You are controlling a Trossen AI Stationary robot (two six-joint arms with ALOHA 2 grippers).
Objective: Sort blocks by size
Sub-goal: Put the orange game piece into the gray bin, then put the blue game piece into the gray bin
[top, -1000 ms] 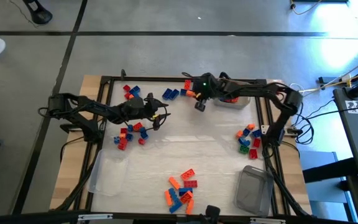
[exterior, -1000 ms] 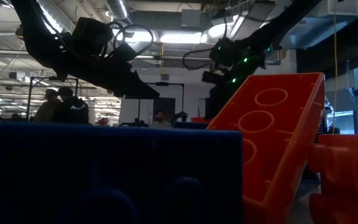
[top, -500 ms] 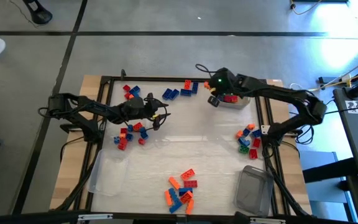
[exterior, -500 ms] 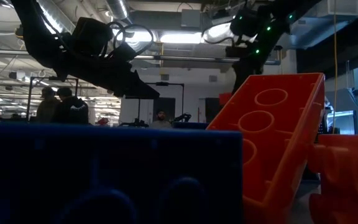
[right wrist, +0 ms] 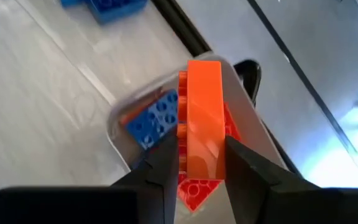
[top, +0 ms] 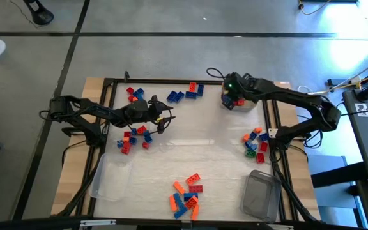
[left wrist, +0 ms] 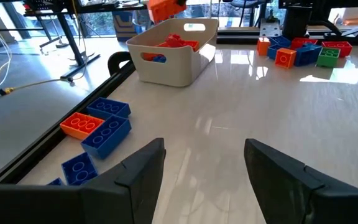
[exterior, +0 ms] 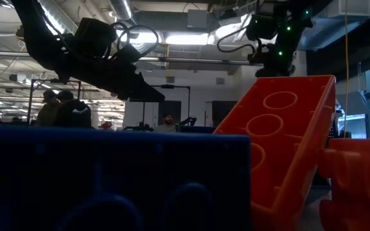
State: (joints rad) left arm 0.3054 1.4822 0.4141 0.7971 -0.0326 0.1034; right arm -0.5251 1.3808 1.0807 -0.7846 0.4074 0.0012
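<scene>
Since the earlier frame the right arm has been carried from the blue bricks at the far edge to the white tub (top: 240, 103) at the far right corner. An orange brick (right wrist: 204, 118) is gripped on edge by the right tool (right wrist: 197, 163), directly above the tub, probably to be dropped among the red and blue bricks there. The right arm is stretched along the far edge, the tool pointing down. The left tool (left wrist: 202, 163) is held open, raised over the worktop (top: 197, 150) at the left, beside a blue-and-orange cluster (left wrist: 98, 127). Other blocks lie in groups on the worktop.
</scene>
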